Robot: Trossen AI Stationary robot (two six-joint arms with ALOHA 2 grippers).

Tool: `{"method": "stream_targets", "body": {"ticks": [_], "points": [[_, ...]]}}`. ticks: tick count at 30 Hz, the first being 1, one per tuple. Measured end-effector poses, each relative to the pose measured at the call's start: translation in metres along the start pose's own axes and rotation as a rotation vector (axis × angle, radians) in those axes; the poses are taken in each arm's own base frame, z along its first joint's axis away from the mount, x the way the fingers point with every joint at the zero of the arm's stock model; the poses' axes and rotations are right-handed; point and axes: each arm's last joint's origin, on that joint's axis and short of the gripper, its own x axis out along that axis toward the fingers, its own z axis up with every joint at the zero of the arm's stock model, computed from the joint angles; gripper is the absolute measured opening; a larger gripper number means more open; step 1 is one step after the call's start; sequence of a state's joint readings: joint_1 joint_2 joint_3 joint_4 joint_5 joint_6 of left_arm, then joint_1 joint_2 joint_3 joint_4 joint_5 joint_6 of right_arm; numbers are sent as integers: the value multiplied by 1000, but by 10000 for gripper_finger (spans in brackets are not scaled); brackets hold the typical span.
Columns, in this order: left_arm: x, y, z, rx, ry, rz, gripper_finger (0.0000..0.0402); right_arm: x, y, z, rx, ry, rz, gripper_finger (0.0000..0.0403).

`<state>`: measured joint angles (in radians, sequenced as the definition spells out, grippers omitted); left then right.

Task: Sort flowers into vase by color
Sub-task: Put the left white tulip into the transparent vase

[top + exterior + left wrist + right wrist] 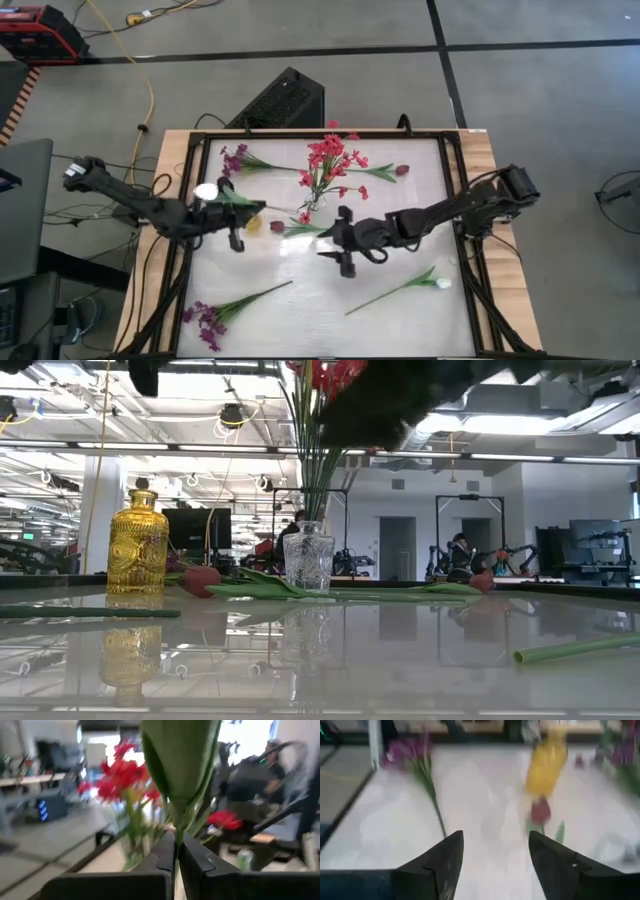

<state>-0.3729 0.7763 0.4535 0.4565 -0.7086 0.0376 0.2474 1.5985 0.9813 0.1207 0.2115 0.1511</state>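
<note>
Your left gripper (176,851) is clamped on a green stem (176,837) — the fingers (200,865) meet with the stem pinched between them, and a broad green leaf (180,760) rises just past the tips. From above, that gripper (236,238) sits at the left of the table (400,290), holding a white-bud flower (207,191) whose bud lies out to the left and whose leaves run right toward the yellow vase (253,226).

Your right gripper (495,855) has its jaws wide apart with nothing between them. From overhead it (343,248) hangs mid-table, just near of the clear vase (315,203). Ahead of its fingers (555,865) you see the yellow vase (547,762), blurred, and a maroon bud (540,811) lying on the table just before it.

The clear vase (308,557) stands upright and carries the red sprigs (330,160) — green stems going up, red clusters at the top. The yellow vase (137,543) stands upright to its left.

Around the table: a purple sprig (240,160) at the far left, a maroon bud (401,170) on a stem at the far right, another maroon bud (277,227) between the two vases, a second purple sprig (210,318) at the near left, and a white-bud flower (441,283) at the near right.
</note>
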Motion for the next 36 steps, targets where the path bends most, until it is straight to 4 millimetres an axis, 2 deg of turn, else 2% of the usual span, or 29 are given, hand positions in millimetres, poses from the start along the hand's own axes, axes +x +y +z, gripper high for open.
{"method": "stream_targets", "body": {"ticks": [5,11,18,21,29,36], "points": [[22,16,3,-18,180,20,0,-13,-5,-9,2,148,-34,255],[50,32,17,15,201,33,0,-17,-7,-9,-11,156,-106,255],[77,49,1,-28,284,39,0,-19,-10,-17,-35,238,-137,255],[83,51,2,-44,247,24,0,-19,-10,-18,-39,245,-152,255],[85,55,3,-44,228,33,0,-20,-11,-19,-45,263,-154,255],[101,52,-14,-61,258,12,0,-18,-14,-18,-44,257,-162,255]]}}
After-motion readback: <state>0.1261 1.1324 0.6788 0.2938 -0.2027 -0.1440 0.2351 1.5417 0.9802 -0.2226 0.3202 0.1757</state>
